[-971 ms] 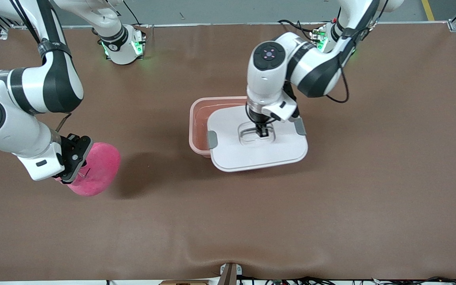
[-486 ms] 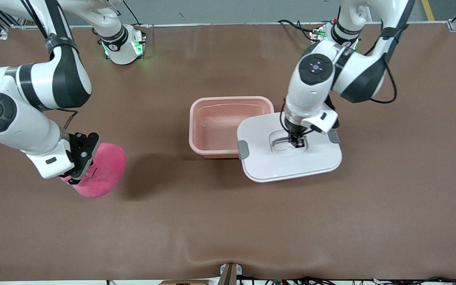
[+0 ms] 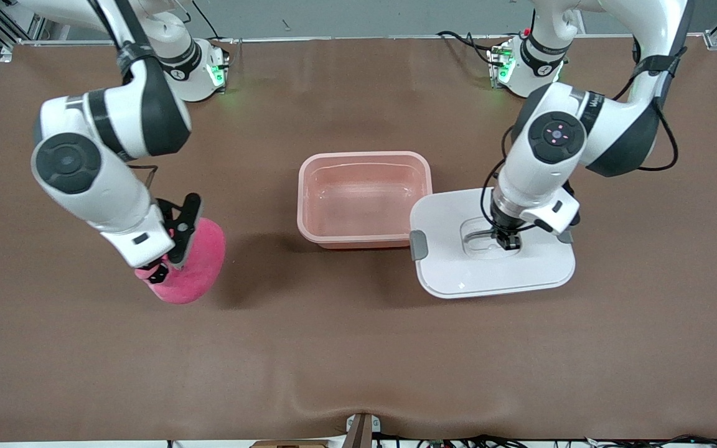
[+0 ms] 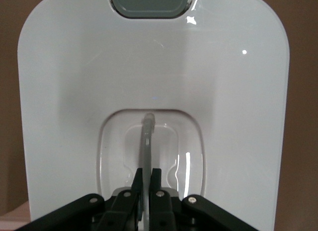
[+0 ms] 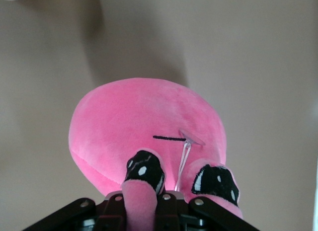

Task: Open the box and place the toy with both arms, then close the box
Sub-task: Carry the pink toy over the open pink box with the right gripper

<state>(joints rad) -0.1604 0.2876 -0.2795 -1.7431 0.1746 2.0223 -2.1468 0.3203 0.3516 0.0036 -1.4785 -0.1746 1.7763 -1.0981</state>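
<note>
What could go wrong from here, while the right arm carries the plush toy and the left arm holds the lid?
1. The right gripper pinches only a small fold of the plush toy, so it might slip out before reaching the pink tub.
2. The left gripper holds the white lid by its thin handle; the lid could tilt or swing.
3. The lid's edge sits close to the tub and may bump it.

Left pincer [image 3: 508, 241] and right pincer [image 3: 168, 264] both clamped.
</note>
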